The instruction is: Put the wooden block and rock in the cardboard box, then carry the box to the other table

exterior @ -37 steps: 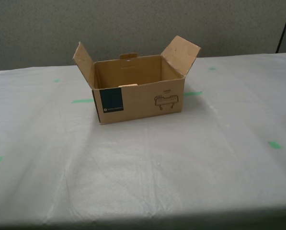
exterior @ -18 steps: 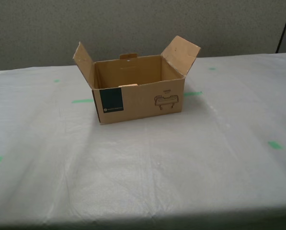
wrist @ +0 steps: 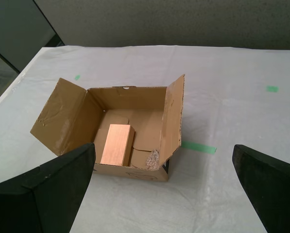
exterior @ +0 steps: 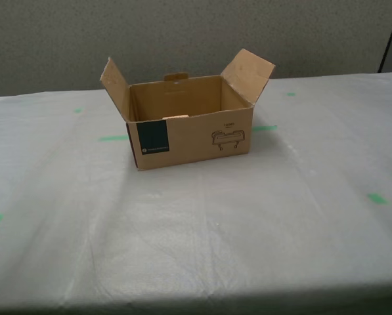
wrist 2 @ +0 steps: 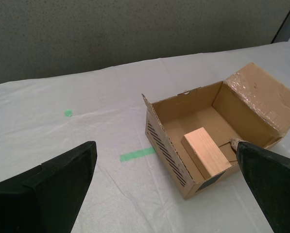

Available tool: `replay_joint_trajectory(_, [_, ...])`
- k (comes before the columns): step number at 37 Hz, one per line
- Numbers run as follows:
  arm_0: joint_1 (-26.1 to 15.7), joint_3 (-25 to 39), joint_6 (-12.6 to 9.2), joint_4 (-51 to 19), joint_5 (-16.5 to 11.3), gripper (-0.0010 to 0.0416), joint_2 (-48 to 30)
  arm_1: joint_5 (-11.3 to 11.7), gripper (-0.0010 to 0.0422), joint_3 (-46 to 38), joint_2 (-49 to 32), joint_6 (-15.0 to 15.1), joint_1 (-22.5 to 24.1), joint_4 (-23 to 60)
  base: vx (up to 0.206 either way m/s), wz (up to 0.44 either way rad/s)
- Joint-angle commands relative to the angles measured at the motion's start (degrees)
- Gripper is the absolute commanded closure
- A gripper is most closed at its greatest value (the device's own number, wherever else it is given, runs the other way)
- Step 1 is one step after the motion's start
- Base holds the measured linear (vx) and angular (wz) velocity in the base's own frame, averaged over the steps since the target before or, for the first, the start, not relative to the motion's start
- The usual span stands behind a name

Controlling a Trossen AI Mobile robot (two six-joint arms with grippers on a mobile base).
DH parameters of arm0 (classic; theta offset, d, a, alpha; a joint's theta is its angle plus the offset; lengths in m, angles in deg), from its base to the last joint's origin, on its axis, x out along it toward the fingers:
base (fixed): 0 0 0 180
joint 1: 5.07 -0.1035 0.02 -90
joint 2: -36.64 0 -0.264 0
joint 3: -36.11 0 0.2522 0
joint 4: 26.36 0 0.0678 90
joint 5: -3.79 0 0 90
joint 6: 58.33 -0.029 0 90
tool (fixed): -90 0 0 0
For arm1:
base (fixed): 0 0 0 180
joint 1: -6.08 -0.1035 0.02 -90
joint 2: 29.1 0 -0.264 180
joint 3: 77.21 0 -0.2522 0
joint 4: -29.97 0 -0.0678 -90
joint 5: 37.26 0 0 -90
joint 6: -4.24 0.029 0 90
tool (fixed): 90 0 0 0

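light: soft, even | shadows: faint | exterior view: hazy | wrist views: sharper

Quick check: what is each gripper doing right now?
My first gripper: open, holding nothing.
My second gripper: open, holding nothing.

Exterior view: wooden block (exterior: 176, 117) mostly hidden behind cardboard box (exterior: 186, 118) front wall, rock unseen. My second gripper's finger (wrist 2: 271, 182) covers most of rock (wrist 2: 236, 143).
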Motion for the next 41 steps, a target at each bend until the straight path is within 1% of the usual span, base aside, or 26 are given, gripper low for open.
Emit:
replay_joint_trajectory(1, [0.0,0.0,0.0,0.2,0.2,0.0012,0.0,0.1,0.0018,0.0,0.0,0.0,0.0,-0.1,0.000,0.000])
replay_joint_trajectory(41, [0.0,0.0,0.0,0.2,0.2,0.0013,0.0,0.1,0.0018,0.0,0.0,0.0,0.0,-0.1,0.000,0.000])
